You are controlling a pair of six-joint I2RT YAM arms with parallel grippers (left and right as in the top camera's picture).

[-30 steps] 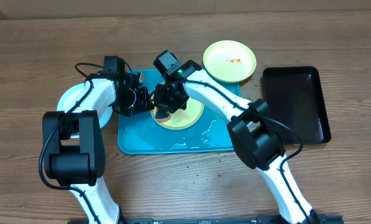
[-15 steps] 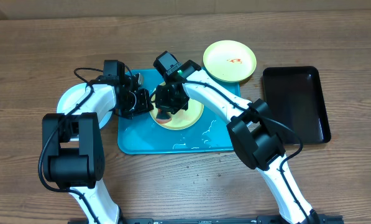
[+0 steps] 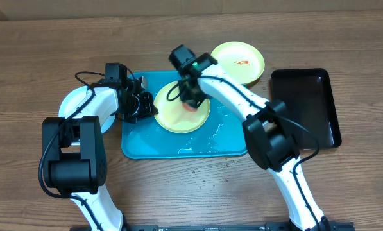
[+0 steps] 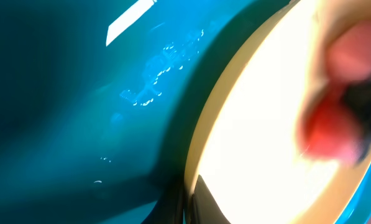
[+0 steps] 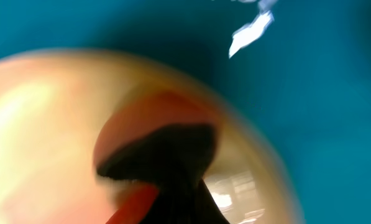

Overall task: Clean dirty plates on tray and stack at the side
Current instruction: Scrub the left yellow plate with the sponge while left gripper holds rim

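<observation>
The wooden surface [image 3: 37, 58] carries a glossy, wet turquoise tray [image 3: 178, 147] holding one round yellow-green plate [image 3: 172, 119]. A black tray [image 3: 306, 106] lies to the right. A smeared plate [image 3: 229, 54] sits at the tray's far right corner, and a blue plate [image 3: 69, 102] lies partly under the left arm. The left end effector [image 3: 146, 106] pinches the plate's left rim. The right end effector [image 3: 191, 101] clamps a blurred red lump [image 3: 192, 107] against the plate.

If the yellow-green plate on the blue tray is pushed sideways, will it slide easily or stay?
Likely slides easily: the tray shows water glints beside the yellow-green plate. Probably stiff and light, being shallow and plastic-looking. It may tip if the red sponge in the right gripper presses near its rim.
</observation>
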